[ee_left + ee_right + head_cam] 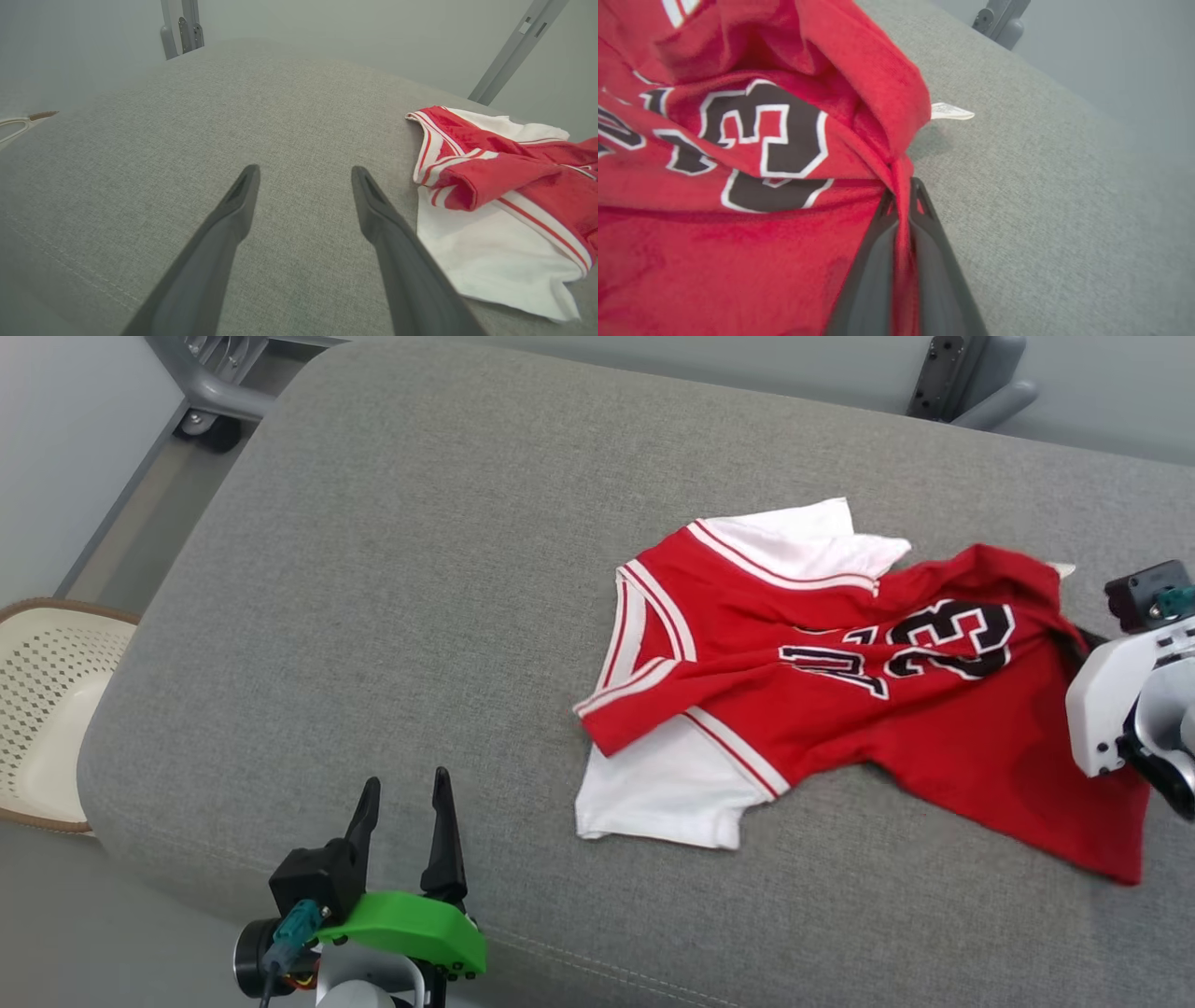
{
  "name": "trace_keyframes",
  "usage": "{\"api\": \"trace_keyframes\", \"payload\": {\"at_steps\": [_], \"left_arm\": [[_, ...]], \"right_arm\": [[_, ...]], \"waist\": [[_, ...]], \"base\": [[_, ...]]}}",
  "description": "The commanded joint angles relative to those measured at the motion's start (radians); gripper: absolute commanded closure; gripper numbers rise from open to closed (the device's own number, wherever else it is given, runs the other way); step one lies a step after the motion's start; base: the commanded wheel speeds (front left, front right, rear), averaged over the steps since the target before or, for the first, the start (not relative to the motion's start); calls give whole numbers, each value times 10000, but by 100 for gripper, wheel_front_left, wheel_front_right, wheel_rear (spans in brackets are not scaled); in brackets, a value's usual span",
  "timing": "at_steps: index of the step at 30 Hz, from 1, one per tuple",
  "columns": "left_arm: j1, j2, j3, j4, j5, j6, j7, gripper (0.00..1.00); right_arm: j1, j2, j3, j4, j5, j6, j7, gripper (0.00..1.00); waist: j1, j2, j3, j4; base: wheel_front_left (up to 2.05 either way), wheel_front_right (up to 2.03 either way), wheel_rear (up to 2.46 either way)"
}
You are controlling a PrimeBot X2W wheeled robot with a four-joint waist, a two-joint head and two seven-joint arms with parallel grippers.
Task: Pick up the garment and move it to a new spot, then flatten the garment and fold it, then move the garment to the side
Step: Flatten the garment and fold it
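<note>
Right gripper point(903, 189) was clamped tight on a pinched fold of the jersey point(840, 709) at its right edge, lower middle of the right wrist view. Jersey lay crumpled on the cushion point(420, 569), right of centre in the head view. Left gripper point(406, 784) sat at lower left, fingers wide apart, empty, not touching the jersey.

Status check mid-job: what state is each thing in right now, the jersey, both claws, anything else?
jersey: crumpled, unfolded, lying on the cushion, one red edge pinched.
right claw: shut on the jersey's edge.
left claw: open, holding nothing, apart from the jersey.
basket: upright on the floor beside the cushion.
</note>
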Motion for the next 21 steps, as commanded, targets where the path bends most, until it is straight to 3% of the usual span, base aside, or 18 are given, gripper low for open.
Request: {"api": "trace_keyframes", "payload": {"at_steps": [1, 8, 9, 10, 11, 15, 21], "left_arm": [[-56, -3, -49, -26, -52, 24, -25, 0], [-297, -2, -285, -14, 0, -56, -25, 0], [-327, -1, -312, -12, -2, -58, -25, 0], [-362, -1, -353, -16, -7, -65, -25, 0], [-391, -1, -383, -42, 0, -61, -25, 0], [-483, 0, -509, -57, 120, -107, -25, 0], [-666, 5, -613, -83, 334, -200, -25, 0]], "right_arm": [[-282, 75, -101, 424, -243, -19, -294, 100], [-1225, 640, -281, 2040, -1131, -19, -1335, 99], [-1293, 804, -286, 2272, -1231, -19, -1383, 82], [-1363, 945, -230, 2453, -1402, -18, -1464, 57], [-1473, 1074, -184, 2589, -1526, -19, -1575, 0], [-1540, 1514, -238, 2939, -1767, -19, -2101, 0], [-1693, 1505, -1141, 2558, -2138, -18, -2436, 0]], "waist": [[0, -1, 100, -85], [0, -1, 409, -308], [0, -1, 449, -367], [0, -1, 465, -421], [0, -1, 476, -498], [0, -1, 365, -1039], [0, -1, 55, -1916]], "base": [[0, 0, 0], [0, 0, 0], [0, 0, 0], [0, 0, 0], [0, 0, 0], [0, 0, 0], [0, 0, 0]]}}
